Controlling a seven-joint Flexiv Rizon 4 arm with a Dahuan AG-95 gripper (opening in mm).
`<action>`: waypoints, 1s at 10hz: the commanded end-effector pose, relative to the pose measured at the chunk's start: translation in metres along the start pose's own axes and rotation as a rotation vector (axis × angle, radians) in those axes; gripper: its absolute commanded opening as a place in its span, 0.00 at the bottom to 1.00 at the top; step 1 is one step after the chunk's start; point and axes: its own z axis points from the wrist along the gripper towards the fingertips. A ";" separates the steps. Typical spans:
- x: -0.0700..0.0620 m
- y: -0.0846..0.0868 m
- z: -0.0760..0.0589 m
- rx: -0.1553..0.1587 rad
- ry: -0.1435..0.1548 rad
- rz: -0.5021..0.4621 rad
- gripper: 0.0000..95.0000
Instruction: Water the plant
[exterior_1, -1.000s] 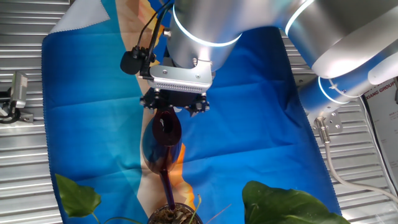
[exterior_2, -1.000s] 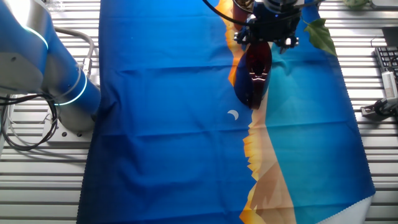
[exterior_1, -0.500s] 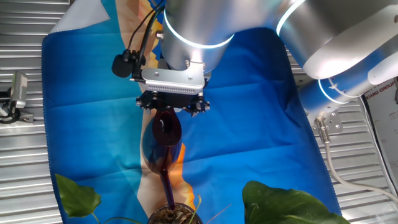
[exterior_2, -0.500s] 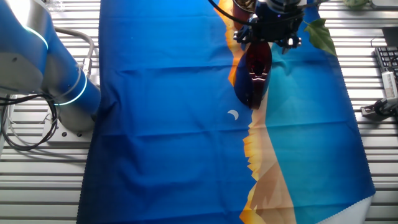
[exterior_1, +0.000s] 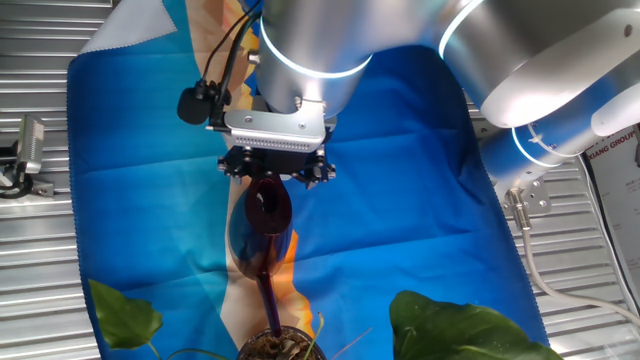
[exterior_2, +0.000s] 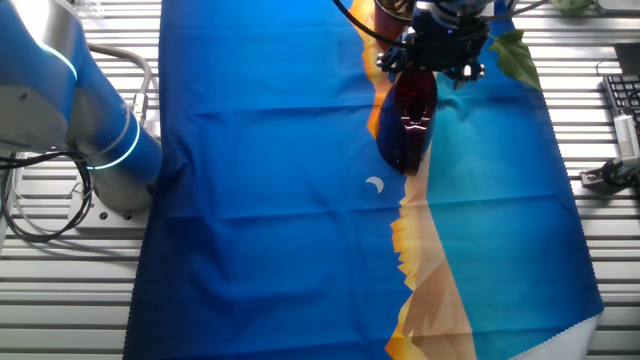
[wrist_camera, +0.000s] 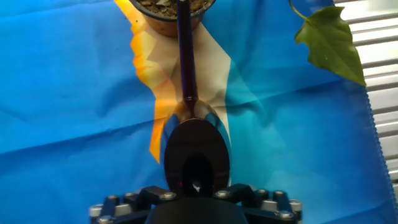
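The plant's small dark pot (exterior_1: 280, 347) with brown soil and dry stalks sits at the bottom edge, with broad green leaves (exterior_1: 470, 328) beside it. My gripper (exterior_1: 273, 180) is shut on the dark red watering vessel (exterior_1: 268, 215), which hangs below it. The vessel's long spout (exterior_1: 268, 290) reaches to the pot's rim. In the hand view the vessel (wrist_camera: 196, 152) fills the space in front of the gripper (wrist_camera: 196, 186); its spout (wrist_camera: 185, 56) ends over the soil of the pot (wrist_camera: 163, 7). In the other fixed view the gripper (exterior_2: 432, 68) holds the vessel (exterior_2: 410, 120).
A blue cloth with an orange and cream pattern (exterior_1: 150, 180) covers the slatted metal table. A grey metal fixture (exterior_1: 28, 150) lies at the left edge. The arm's base (exterior_2: 100, 130) stands beside the cloth. A leaf (wrist_camera: 329, 40) hangs right of the spout.
The hand has shifted slightly to the left in one fixed view. The vessel stays gripped with its spout at the pot.
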 end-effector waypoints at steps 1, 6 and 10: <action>0.000 0.000 0.000 -0.004 -0.001 -0.010 1.00; 0.000 0.000 0.000 -0.005 0.008 -0.025 1.00; 0.000 0.000 0.000 -0.003 0.003 -0.003 1.00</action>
